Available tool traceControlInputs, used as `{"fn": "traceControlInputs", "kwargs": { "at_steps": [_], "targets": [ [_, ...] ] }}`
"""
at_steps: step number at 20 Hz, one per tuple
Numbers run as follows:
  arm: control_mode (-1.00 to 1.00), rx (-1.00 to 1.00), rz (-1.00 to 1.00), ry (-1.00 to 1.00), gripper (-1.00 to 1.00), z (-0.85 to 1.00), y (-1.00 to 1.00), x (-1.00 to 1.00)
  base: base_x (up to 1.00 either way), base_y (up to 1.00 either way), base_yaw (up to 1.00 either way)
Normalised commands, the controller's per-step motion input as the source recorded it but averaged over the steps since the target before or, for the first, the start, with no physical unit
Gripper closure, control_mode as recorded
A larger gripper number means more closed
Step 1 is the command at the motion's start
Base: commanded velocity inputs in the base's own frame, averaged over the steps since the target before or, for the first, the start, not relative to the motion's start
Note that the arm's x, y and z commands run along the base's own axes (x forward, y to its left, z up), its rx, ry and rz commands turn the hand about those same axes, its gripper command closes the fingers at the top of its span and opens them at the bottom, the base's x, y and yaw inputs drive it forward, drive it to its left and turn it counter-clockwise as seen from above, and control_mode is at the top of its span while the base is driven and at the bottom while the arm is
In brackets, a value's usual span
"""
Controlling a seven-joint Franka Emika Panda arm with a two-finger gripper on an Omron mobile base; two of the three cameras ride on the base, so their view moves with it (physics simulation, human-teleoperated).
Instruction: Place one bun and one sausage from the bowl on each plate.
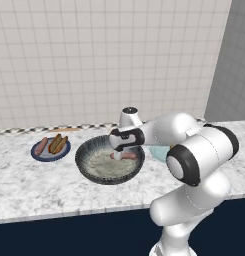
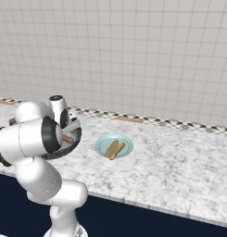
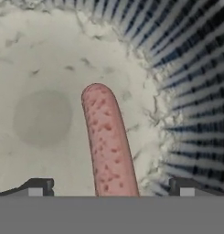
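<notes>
Fingers (image 3: 109, 187) are hanging spread wide, straddling the last sausage (image 3: 108, 141) lying inside the bowl (image 1: 110, 160), probably lining up to pick it for the pale plate (image 2: 114, 147) beside the bowl.

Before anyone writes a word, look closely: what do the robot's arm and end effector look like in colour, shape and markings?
The arm is glossy white, built of rounded, bulging segments with black bands at the joints and a dark round cap on one joint. No cables or markings show. The end effector has two small dark fingertips with pale grey pads, seen in the hand view.
</notes>
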Motion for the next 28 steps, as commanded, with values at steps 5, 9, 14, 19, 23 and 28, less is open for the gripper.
{"fn": "traceControlInputs", "kwargs": {
  "at_steps": [5,9,14,19,23,28],
  "targets": [
    [-1.00,0.00,0.00,0.00,-1.00,-0.15,0.00,0.00,0.00,0.00,0.00],
    [-1.00,0.00,0.00,0.00,-1.00,-0.21,0.00,0.04,0.00,0.00,0.00],
    [-1.00,0.00,0.00,0.00,-1.00,-0.16,0.00,0.03,0.00,0.00,0.00],
    [-1.00,0.00,0.00,0.00,1.00,-0.01,0.00,0.00,0.00,0.00,0.00],
    [-1.00,0.00,0.00,-0.02,1.00,0.11,-0.03,-0.13,0.00,0.00,0.00],
    [-1.00,0.00,-0.14,0.00,1.00,0.70,-0.17,-0.19,0.00,0.00,0.00]
  ]
}}
